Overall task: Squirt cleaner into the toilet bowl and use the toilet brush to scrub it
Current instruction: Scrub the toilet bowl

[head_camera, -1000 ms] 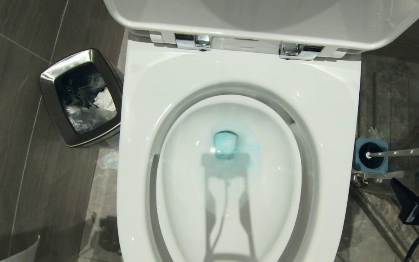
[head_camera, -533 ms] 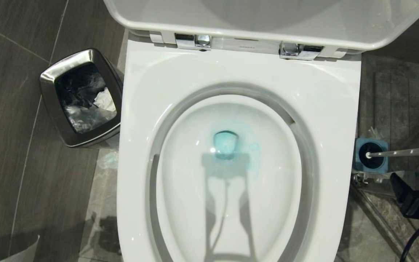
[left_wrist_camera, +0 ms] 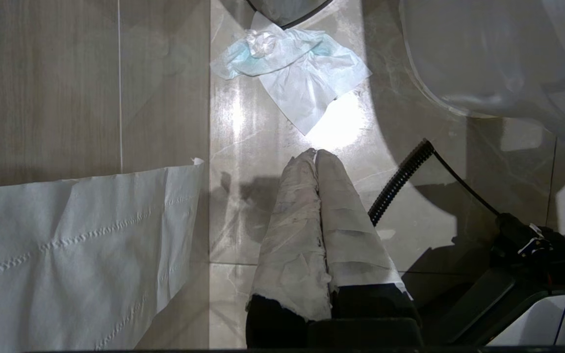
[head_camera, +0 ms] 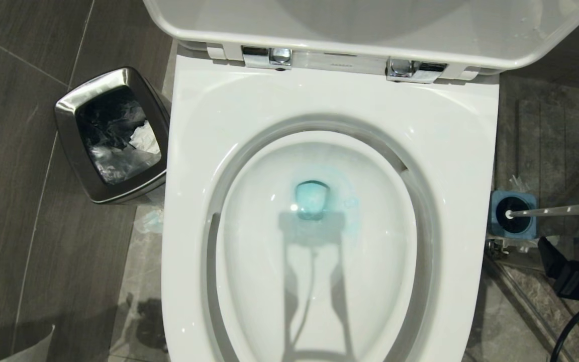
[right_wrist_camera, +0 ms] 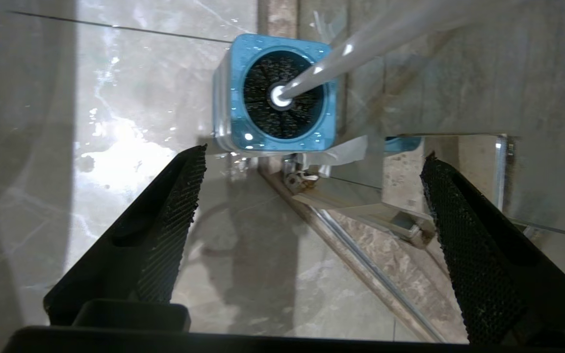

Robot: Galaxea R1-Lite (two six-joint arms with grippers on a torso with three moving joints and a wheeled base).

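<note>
The large glossy white ceramic toilet bowl point(head_camera: 319, 120) fills the middle of the head view, its white lid point(head_camera: 370, 25) raised on chrome hinges point(head_camera: 269, 55) at the far side. In the water at the bottom of the oval basin sits a patch of translucent teal-blue cleaner point(head_camera: 312, 198). On the grey tiled floor point(head_camera: 18, 151) to the left of the bowl's far corner stands a small squarish steel waste bin point(head_camera: 111, 136) lined with a clear bag. A crumpled white tissue stained blue point(left_wrist_camera: 292, 63) lies on the floor near the bowl's left side, and a strip of white paper point(left_wrist_camera: 76, 250) hangs in the left wrist view. To the right of the bowl, on the floor, the squarish blue holder point(right_wrist_camera: 277, 93) keeps the toilet brush point(right_wrist_camera: 321, 73), its black bristle head inside and its slim silvery handle leaning away. The right gripper point(right_wrist_camera: 312, 162) hangs near the holder, apart from the brush, jaws spread wide and empty. The left gripper point(left_wrist_camera: 316, 154), fingers wrapped in white tape, points at the floor with jaws pressed together, holding nothing.
</note>
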